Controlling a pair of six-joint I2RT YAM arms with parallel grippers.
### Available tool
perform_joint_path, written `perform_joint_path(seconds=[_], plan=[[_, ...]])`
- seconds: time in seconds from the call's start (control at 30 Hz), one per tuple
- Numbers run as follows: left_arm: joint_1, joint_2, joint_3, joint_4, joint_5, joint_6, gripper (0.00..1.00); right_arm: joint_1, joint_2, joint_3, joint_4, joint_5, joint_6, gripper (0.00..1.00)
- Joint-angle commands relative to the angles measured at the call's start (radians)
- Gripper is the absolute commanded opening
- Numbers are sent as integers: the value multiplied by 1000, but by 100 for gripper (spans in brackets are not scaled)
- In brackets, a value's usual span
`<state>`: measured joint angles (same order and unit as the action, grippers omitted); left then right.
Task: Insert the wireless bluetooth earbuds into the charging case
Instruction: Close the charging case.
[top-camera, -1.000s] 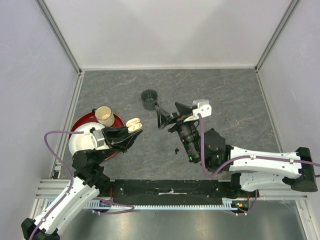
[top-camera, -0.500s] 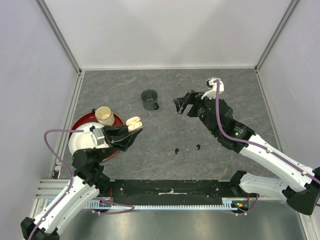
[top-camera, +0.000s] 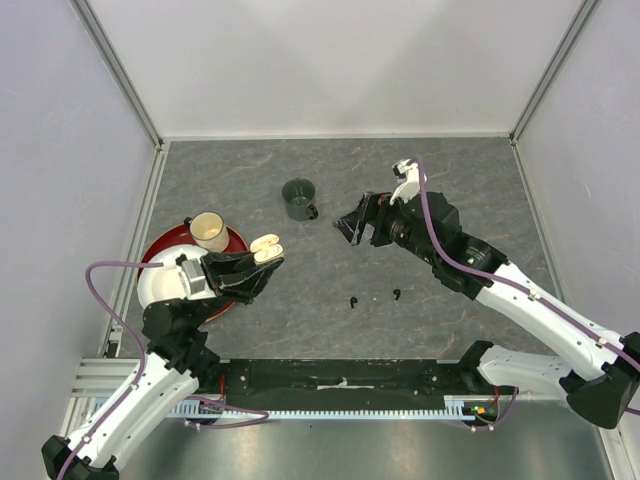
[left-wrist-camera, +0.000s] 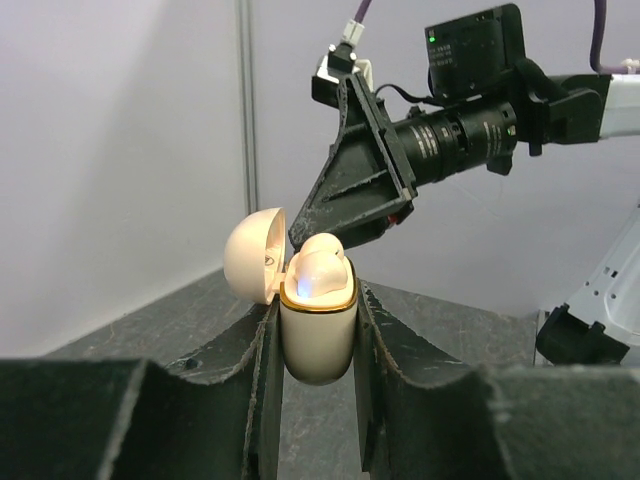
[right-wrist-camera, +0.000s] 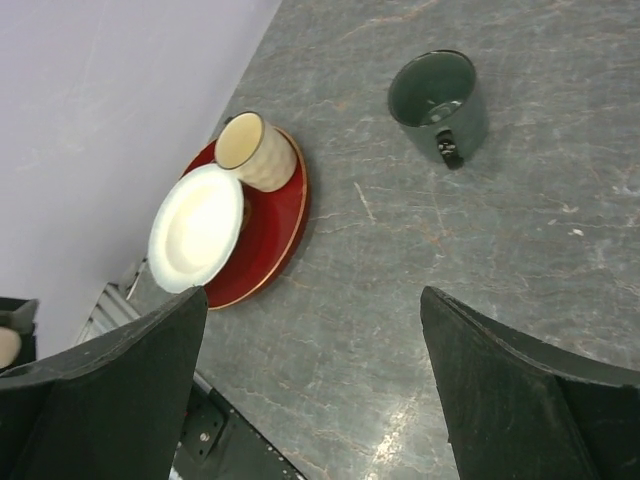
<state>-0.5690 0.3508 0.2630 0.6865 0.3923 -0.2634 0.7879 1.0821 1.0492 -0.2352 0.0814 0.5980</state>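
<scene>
Just nearer than the dark green mug (top-camera: 298, 198), two black earbuds (top-camera: 353, 301) lie loose on the table (top-camera: 480, 200). The left gripper (left-wrist-camera: 317, 345) clamps the open charging case (left-wrist-camera: 318, 320), a cream-white pair (left-wrist-camera: 322, 262) apparently seated inside. Beside the mug, the right gripper (top-camera: 358, 228) hovers spread and empty. Tiny, light and slick, the black buds likely need a gentle pinch across the body.

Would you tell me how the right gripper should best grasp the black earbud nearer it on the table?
Come straight down with the open right gripper and pinch the right-hand black earbud across its narrow width. It is tiny and lies low on the table, so a side approach would likely push it. Its stem direction is too small to read.
</scene>
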Motion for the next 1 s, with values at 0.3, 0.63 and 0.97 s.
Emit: perform_joint_path(seconds=[0.3, 0.63, 0.97], plan=[[0, 151, 53, 94, 206, -5, 2, -3, 134, 155, 31, -293, -29, 96], [0, 231, 16, 266, 266, -53, 2, -4, 231, 210, 71, -385, -30, 98], [0, 261, 24, 260, 332, -51, 2, -1, 294, 232, 123, -519, -24, 98]])
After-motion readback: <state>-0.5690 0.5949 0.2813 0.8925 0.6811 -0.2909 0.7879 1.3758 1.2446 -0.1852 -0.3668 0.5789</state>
